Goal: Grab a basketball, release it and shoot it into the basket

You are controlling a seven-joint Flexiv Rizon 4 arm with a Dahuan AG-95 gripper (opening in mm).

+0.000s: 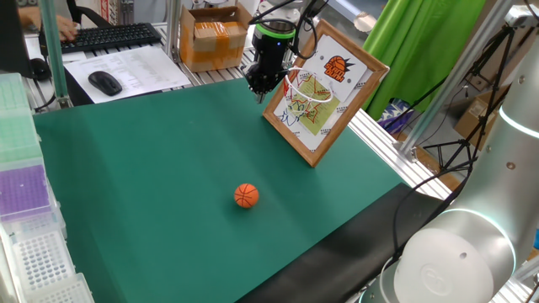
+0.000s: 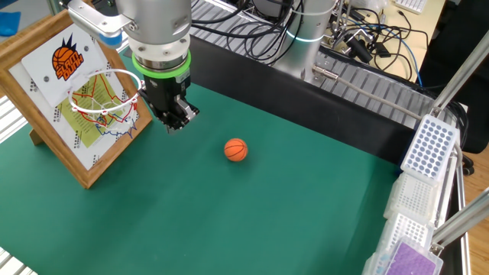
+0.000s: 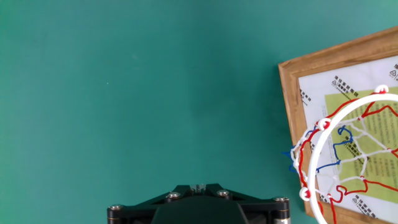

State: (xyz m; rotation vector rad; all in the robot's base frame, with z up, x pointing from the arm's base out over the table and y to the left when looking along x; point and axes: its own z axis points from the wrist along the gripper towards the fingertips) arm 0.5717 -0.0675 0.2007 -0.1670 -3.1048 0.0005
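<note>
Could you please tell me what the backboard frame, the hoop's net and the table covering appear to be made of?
The backboard frame looks like light varnished wood: brown, with visible grain and a slight sheen. The net under the white hoop seems to be thin knotted cord in red, white and blue. The table covering appears to be a matte green mat, possibly felt or rubber; its surface shows no glare.

In the hand view, the picture's bottom edge is cutting off the hand [image 3: 198, 208], but its closed fingers are showing. The right edge there is slicing through the hoop [image 3: 348, 155] and its wooden board [image 3: 289, 106], and the small print on the board is blurring beyond reading. In one fixed view, the hand [image 1: 258, 84] is overlapping the hoop's near rim, and its fingers are closed.
</note>
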